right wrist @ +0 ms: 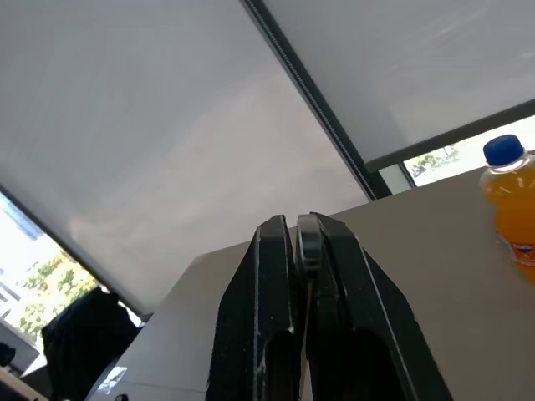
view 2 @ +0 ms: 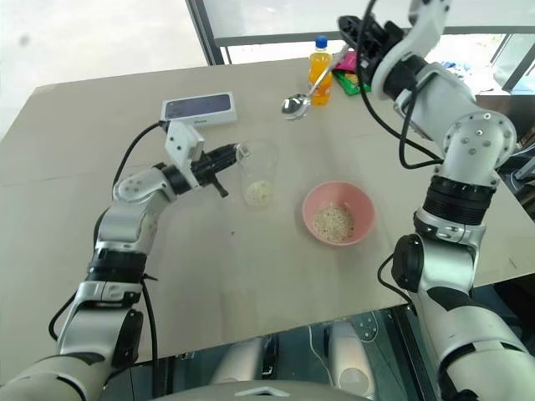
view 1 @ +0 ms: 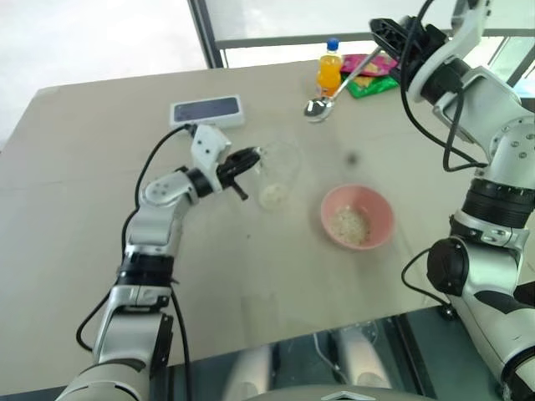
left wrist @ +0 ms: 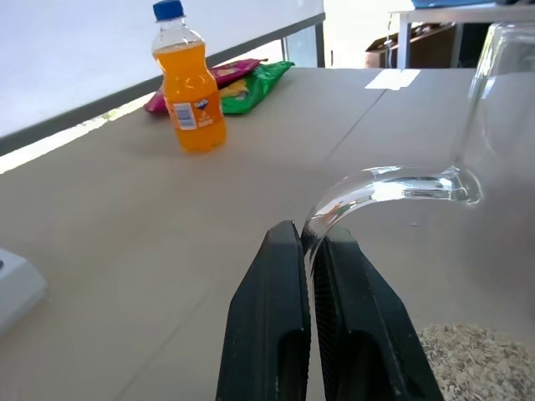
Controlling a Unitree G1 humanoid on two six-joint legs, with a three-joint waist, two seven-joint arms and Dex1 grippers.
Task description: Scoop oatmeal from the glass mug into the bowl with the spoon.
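Note:
The glass mug (view 1: 279, 170) stands mid-table with a little oatmeal (view 1: 272, 196) in its bottom. My left gripper (view 1: 251, 159) is shut on the mug's thin handle (left wrist: 376, 187), coming in level from the left. To the mug's right sits the pink bowl (view 1: 381, 214), holding a small heap of oatmeal (view 1: 351, 222). My right gripper (view 1: 386, 38) is raised over the back of the table and is shut on the handle of the spoon (view 1: 334, 94). The spoon's oval end (view 1: 318, 107) hangs down to the left, near the bottle.
An orange drink bottle (view 1: 329, 73) and snack packets (view 1: 373, 77) stand at the table's back edge. A white flat device (view 1: 207, 111) lies behind my left gripper. The front table edge (view 1: 318, 330) runs well below the bowl.

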